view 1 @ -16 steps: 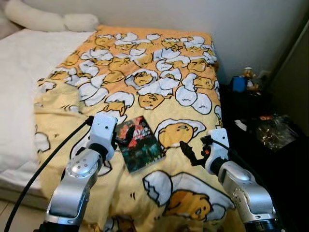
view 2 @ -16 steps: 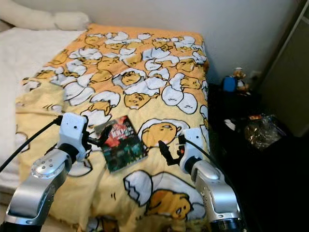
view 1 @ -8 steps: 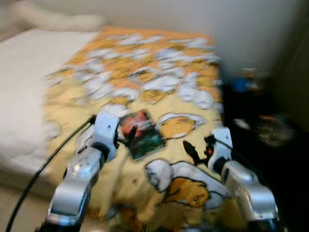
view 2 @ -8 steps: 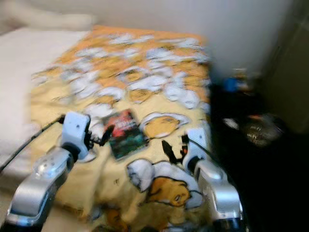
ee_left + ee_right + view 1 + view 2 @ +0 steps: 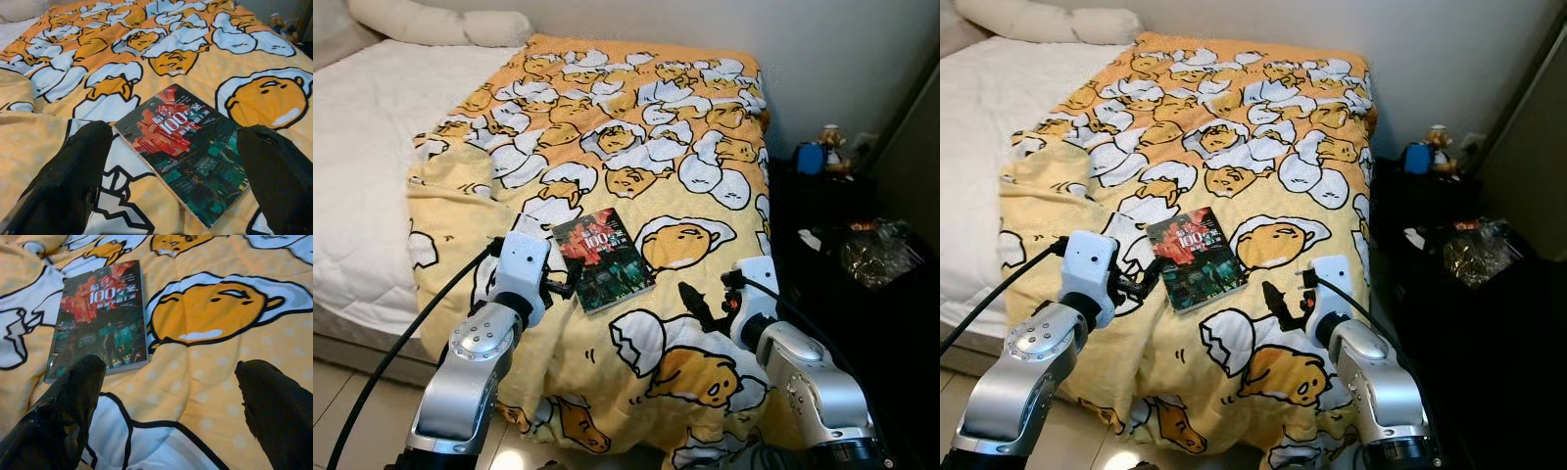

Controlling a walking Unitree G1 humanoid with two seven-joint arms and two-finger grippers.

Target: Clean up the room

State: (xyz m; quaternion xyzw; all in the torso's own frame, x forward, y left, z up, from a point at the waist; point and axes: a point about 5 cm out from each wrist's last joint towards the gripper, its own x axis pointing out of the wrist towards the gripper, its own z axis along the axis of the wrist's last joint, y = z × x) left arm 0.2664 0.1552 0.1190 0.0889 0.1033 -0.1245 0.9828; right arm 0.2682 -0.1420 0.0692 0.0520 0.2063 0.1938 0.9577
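I am hovering my left pincer [image 5: 171, 196] and right pincer [image 5: 166, 416], both wide and empty, beside the book [image 5: 603, 260]. It is lying untouched on the bed [image 5: 372, 147], so tidying is barely starting.

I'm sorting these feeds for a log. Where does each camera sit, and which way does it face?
Eye views: on the head, looking down at the bed; both arms show, left gripper and right gripper open.
Left wrist: along its fingers at the book.
Right wrist: along its fingers at the blanket.
All share the book.
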